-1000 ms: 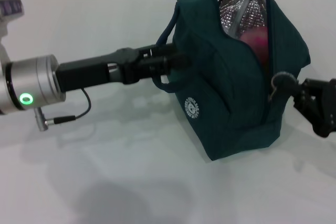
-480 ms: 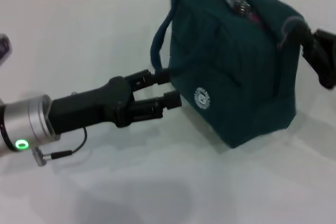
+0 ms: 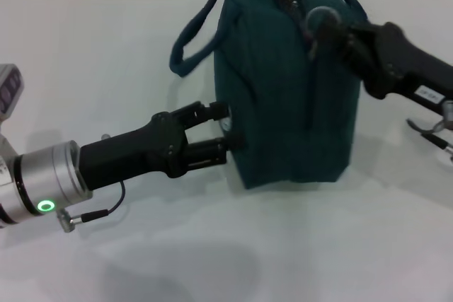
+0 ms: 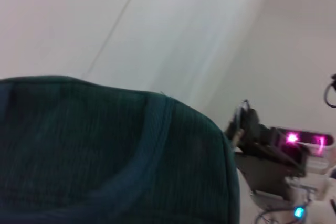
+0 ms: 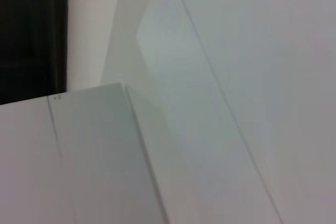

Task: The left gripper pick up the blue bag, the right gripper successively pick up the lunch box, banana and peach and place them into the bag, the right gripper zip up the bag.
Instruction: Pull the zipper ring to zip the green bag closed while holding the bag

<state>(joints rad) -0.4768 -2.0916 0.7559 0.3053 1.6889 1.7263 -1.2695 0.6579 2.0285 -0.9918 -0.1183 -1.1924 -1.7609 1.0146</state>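
The fingers of the left gripper [image 3: 225, 132] were seen spread apart, their tips touching or just short of the lower side wall of the blue bag [image 3: 283, 83], with nothing clamped between them. The bag was found standing upright on the white table [image 3: 212, 245], one loop handle [image 3: 185, 46] drooping on the side nearest that gripper. At the near end of the bag's still-open seam, the right gripper [image 3: 327, 27] was positioned at the ring pull [image 3: 317, 18] of the zipper; its fingers appeared closed on the ring, though the contact was partly hidden by the claw itself. Only a narrow slit of the opening was left visible at the top, and the lunch box, banana and peach could not be seen outside the bag. The zipping step was therefore judged to be in hand but not yet complete. For the next move, the ring would need to be drawn along the remaining length of the seam in line with the zipper track, while the bag was steadied against tipping; with the left fingers not gripping, some sliding of the bag was to be expected.
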